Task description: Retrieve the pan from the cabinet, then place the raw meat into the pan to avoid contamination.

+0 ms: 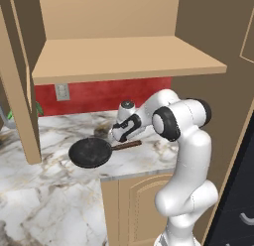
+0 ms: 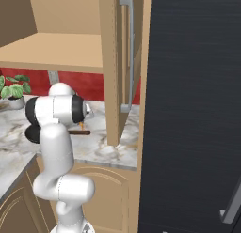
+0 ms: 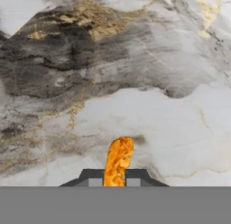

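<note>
The black pan (image 1: 90,152) rests on the marble counter (image 1: 49,190), its brown handle (image 1: 127,145) pointing right. My gripper (image 1: 120,139) is shut on the raw meat. In the hand view the orange-brown meat (image 3: 118,160) rises between my two finger tips, with my gripper (image 3: 116,179) shut around it over veined marble. A short piece of the handle (image 2: 80,132) shows past the arm in the right base view. The cabinet stands open above, with its plain wooden shelf (image 1: 129,59) bare. The raw meat is in view.
The cabinet's open doors hang at the left (image 1: 20,91) and at the right, where one carries a silver bar handle (image 2: 128,53). A tall black appliance (image 2: 193,110) fills the right side. A potted plant (image 2: 13,89) and a wall outlet (image 1: 62,91) sit along the red backsplash.
</note>
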